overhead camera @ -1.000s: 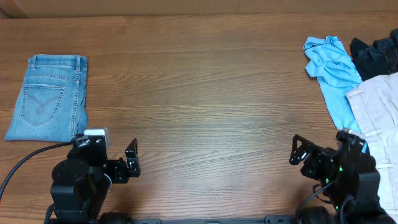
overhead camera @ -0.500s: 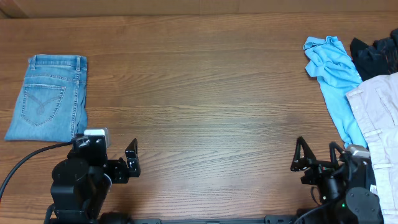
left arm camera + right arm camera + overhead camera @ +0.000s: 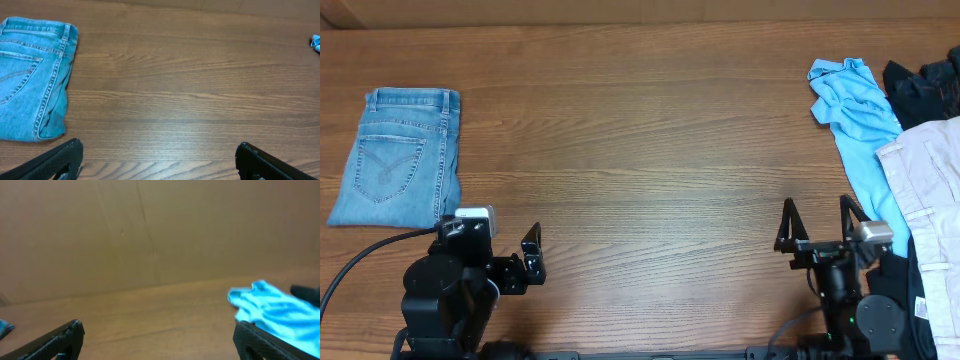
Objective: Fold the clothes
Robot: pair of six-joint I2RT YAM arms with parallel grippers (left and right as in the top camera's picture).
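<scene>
The jeans (image 3: 398, 155) sit at the far left of the counter (image 3: 640, 150), folded into a compact rectangle with a stitched back pocket facing up and the waistband toward the far edge. Nothing is touching them. The left gripper (image 3: 532, 256) hovers well above the counter at the near edge, to the right of the denim and clear of it, its jaws spread wide and empty. Its wrist view shows the two dark fingers (image 3: 60, 161) framing bare wood, with the jeans' folded edge off to the upper left. Over on the other side, the right gripper (image 3: 816, 226) is also wide open and holds nothing, pointing across the counter just beside the heap on the right. That heap is a sky-blue T-shirt (image 3: 855, 110), beige trousers (image 3: 925, 190) and a dark garment (image 3: 925, 85) at the far corner. The right wrist view is blurred, though the blue shirt shows at its right side.
</scene>
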